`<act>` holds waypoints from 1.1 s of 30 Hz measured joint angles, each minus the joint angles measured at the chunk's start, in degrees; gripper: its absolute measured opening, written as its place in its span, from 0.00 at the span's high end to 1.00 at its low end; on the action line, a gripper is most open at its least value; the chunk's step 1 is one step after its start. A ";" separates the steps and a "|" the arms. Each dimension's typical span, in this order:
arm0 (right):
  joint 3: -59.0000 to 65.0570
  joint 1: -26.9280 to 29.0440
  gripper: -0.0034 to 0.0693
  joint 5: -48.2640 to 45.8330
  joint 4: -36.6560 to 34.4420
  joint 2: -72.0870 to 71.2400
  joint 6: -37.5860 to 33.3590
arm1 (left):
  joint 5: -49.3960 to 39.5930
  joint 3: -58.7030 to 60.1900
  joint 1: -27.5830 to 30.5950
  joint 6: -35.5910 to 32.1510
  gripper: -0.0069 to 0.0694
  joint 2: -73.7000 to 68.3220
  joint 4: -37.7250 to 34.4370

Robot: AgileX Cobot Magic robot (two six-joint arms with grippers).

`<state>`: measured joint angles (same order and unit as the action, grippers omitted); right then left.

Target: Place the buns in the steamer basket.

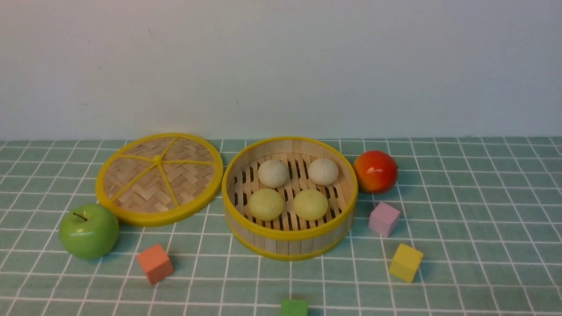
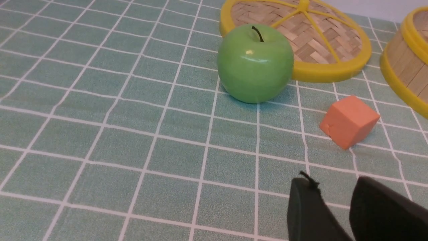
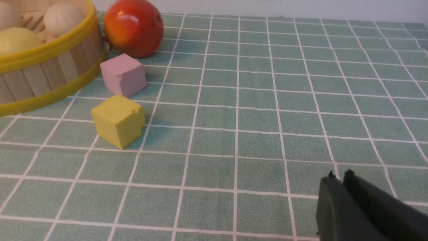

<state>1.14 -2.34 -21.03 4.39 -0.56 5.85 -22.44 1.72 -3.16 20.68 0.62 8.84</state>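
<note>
Pale wall fills the upper half of the front view, and below it a table runs under a green cloth gridded in white. At centre sits the steamer basket, with all four buns inside on its slatted floor: two off-white buns toward the back and two yellow-green buns toward the front. No bun lies loose on the cloth, so the loading looks complete. The woven lid lies flat at centre left, beside the basket.

Neither arm appears in the front view. At the lower right of its wrist view, the left gripper shows its jaws parted with nothing between them. The right gripper has its jaws nearly together, holding nothing.
</note>
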 joint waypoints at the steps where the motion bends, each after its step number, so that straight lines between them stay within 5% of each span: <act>1: 0.00 0.00 0.90 0.00 0.00 0.00 0.00 | 0.00 0.00 0.00 0.00 0.65 0.00 0.00; 33: 0.00 0.00 0.85 0.00 0.00 0.00 0.00 | 0.00 0.00 0.00 0.00 0.62 0.00 0.00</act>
<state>1.14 -2.34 -21.03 4.39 -0.56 5.85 -22.44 1.72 -3.16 20.68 0.62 8.84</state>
